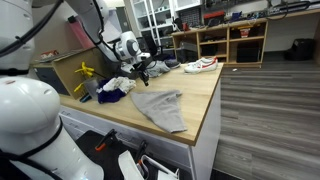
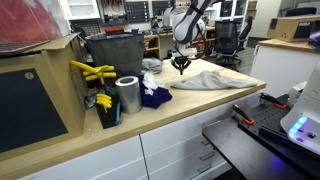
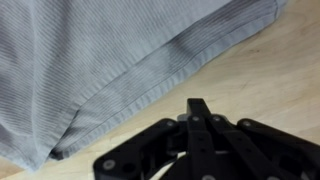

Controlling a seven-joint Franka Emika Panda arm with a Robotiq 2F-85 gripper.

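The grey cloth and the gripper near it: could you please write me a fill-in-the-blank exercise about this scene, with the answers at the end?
1. The grey cloth lies on a countertop made of ___.
2. The gripper, close to the cloth's edge, is ___ and holds nothing.
3. Beside the metal can lies a smaller cloth of dark ___ colour.

Missing words: wood; shut; blue.

Smooth white rounded arm (image 1: 122,44) ending in a black pincer (image 3: 200,108).
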